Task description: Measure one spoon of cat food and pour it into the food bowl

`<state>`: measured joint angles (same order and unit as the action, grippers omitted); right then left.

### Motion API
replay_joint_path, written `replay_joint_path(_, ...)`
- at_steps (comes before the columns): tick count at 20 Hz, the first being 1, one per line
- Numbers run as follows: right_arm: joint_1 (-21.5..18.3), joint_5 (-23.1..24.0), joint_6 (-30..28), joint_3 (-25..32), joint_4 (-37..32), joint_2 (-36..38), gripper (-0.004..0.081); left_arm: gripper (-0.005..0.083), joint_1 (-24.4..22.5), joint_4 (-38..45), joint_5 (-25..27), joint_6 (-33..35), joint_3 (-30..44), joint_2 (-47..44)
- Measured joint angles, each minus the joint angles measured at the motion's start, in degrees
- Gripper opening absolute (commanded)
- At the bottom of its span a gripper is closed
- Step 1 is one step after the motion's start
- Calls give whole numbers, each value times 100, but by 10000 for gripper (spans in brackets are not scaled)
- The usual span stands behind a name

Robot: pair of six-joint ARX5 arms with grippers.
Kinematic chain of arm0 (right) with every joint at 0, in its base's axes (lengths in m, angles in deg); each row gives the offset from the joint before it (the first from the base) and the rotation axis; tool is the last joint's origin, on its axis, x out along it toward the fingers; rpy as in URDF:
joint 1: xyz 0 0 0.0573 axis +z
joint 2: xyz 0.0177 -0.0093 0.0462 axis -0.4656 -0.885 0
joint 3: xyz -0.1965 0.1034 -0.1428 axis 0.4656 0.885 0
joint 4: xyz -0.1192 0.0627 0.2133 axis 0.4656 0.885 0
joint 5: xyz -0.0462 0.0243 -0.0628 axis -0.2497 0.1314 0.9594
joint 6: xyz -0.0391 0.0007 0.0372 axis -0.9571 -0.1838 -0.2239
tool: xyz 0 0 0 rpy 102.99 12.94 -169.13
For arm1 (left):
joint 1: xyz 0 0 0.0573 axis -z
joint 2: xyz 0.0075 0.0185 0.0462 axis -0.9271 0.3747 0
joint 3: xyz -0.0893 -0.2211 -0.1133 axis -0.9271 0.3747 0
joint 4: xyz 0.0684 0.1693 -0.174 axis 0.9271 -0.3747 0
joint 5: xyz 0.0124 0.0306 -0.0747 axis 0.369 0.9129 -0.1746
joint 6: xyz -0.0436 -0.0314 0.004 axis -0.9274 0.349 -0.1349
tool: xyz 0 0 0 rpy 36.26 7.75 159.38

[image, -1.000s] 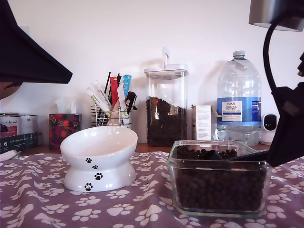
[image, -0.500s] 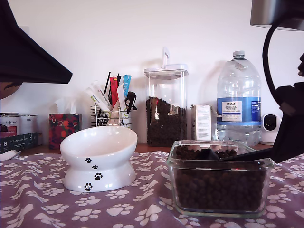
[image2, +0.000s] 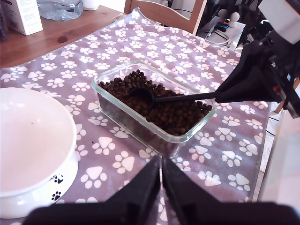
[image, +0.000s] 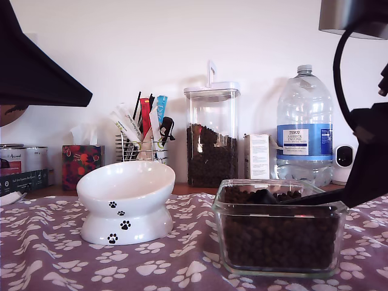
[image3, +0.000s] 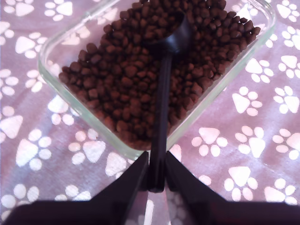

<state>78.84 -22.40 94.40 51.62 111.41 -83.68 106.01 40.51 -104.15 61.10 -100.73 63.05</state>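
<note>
— Between the jaws of my second gripper (image3: 156,180) sits the spoon (image3: 164,70) handle, pinched at its tail so the cup reaches the cat food (image3: 140,70) ahead.

— Why is it so low?

— Its cup is nosed into the kibble in the glass container (image2: 112,105), likely to fill. My first gripper (image2: 161,180) hangs with jaws pressed together, empty, the food bowl (image2: 28,140) beside it.
</note>
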Motion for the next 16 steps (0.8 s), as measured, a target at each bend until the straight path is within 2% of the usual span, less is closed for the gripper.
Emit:
replay_joint_path(6,-9,-13,173,-4,-48,0,-12,-19,0,-2,0,0,0,0)
replay_joint_path(16,-590,-164,321,-37,-81,4,-12,-19,0,17,0,0,0,2)
